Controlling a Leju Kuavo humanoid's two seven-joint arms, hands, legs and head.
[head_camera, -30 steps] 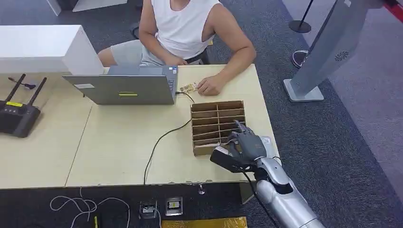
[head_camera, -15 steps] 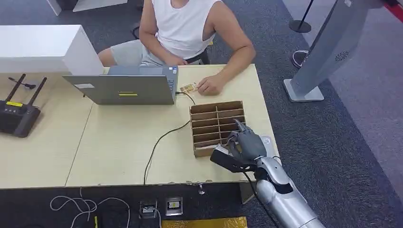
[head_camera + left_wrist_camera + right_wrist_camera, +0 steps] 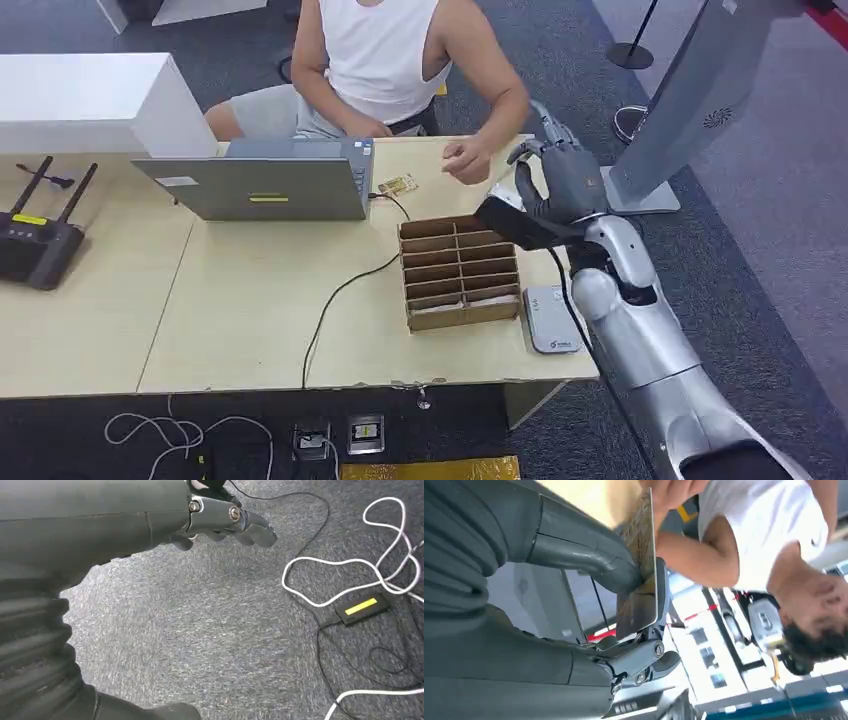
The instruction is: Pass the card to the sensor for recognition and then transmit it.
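Note:
My right hand (image 3: 562, 180) is raised above the table's far right corner, stretched toward the seated person. In the right wrist view its thumb and fingers pinch a brownish card (image 3: 639, 580) that stands edge-on. The person's hand (image 3: 672, 491) is near the card's far end. From the head view that hand (image 3: 467, 158) hovers just left of mine. The grey card sensor (image 3: 551, 318) lies flat near the table's front right corner, beside the box. My left hand (image 3: 227, 522) hangs over the carpet, holding nothing, fingers loosely extended.
A cardboard divider box (image 3: 458, 268) sits between the sensor and a laptop (image 3: 265, 185). A second card (image 3: 398, 185) lies by the laptop, and a black cable (image 3: 345, 290) crosses the table. A router (image 3: 38, 240) stands at the left, and a grey kiosk (image 3: 690, 100) at the right.
My right hand rose from the sensor at the front right corner and swung up toward the person, uncovering the sensor. The person's hand lifted off the table toward mine.

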